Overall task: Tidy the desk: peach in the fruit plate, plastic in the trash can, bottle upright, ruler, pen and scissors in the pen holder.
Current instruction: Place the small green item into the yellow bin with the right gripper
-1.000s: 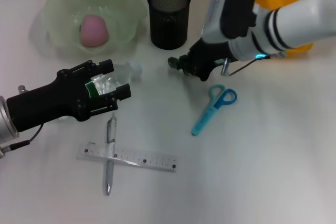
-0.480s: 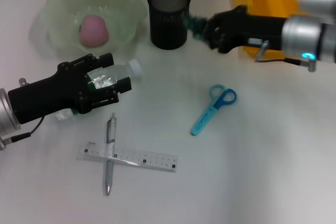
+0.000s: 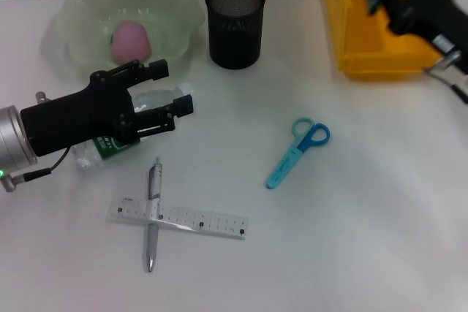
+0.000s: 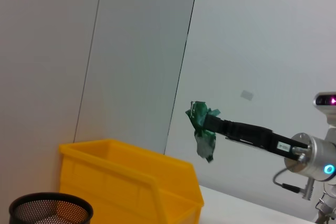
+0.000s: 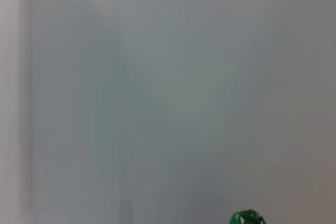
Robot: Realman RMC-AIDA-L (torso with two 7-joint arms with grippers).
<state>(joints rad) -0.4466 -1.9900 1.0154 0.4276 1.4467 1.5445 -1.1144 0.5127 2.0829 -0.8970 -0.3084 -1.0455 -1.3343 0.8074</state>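
the plastic, a dark green crumpled wad, hangs pinched in the right gripper above the trash can, the yellow bin at the far right of the desk; in the left wrist view the wad dangles in the air over the bin's rim, clear of it. the right gripper's fingers are closed on the plastic. over on the left, the left gripper is over the bottle, which lies on its side, its green label showing under the black fingers; the fingers are spread apart with the clear body showing in the gap, and i cannot tell whether they touch it. the peach rests inside the fruit plate at the far left. the pen holder stands upright just right of the plate. the scissors lie flat near the middle of the desk, handles toward the far side. nearer, to the left, the pen lies across the ruler, the two forming a cross.
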